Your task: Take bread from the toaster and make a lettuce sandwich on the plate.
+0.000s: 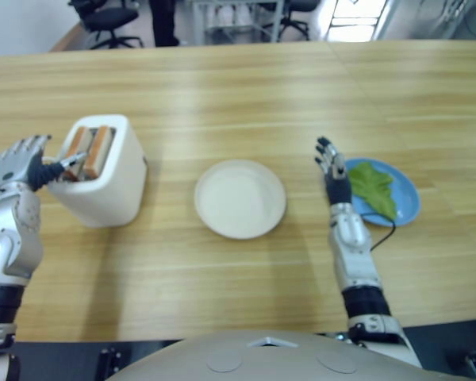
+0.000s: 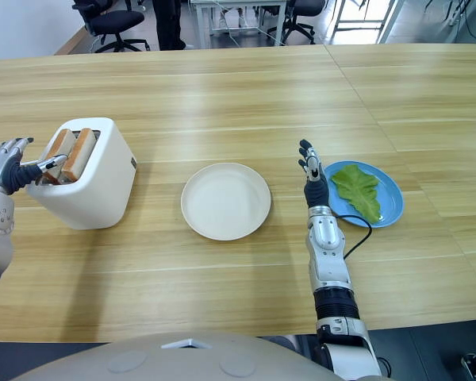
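Observation:
A white toaster [image 1: 105, 184] stands at the left of the wooden table with two slices of bread [image 1: 90, 151] sticking up from its slots. My left hand [image 1: 24, 163] is at the toaster's left side, open, with a fingertip touching the near end of the left slice. A round cream plate [image 1: 239, 198] lies bare in the middle. To its right a blue plate [image 1: 404, 194] holds a green lettuce leaf [image 1: 374, 186]. My right hand [image 1: 333, 168] stands upright and open between the two plates, just left of the blue one, holding nothing.
The table [image 1: 246, 95] stretches far back with a seam at the right. Office chairs [image 1: 107, 14] and a metal rack [image 1: 238, 20] stand beyond its far edge.

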